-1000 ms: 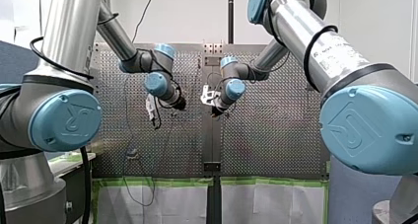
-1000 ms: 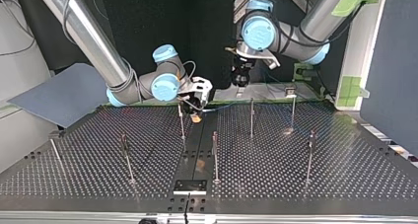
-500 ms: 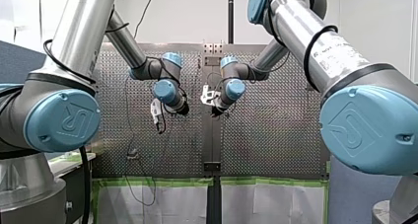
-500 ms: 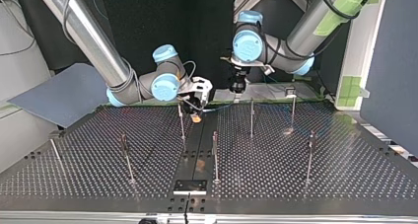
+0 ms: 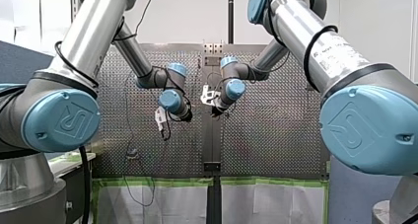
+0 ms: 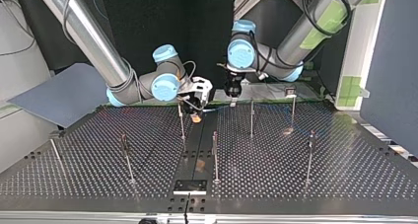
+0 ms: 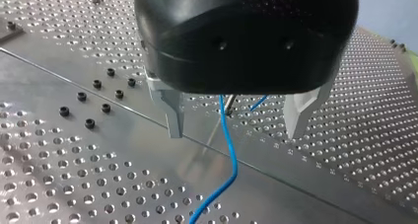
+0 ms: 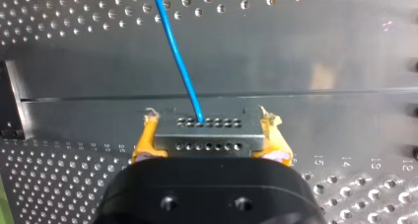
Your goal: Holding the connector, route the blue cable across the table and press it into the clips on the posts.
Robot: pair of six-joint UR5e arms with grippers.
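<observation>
My right gripper (image 8: 209, 131) has its fingers clamped on the grey rectangular metal connector (image 8: 207, 139) — the thin blue cable (image 7: 231, 155) runs between the spread fingers of my left gripper (image 7: 235, 129).

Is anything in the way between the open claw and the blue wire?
No, nothing visible is. In the left wrist view the blue cable runs between the open fingers of my left gripper, touching neither; only a thin metal post and the perforated table lie underneath.
</observation>
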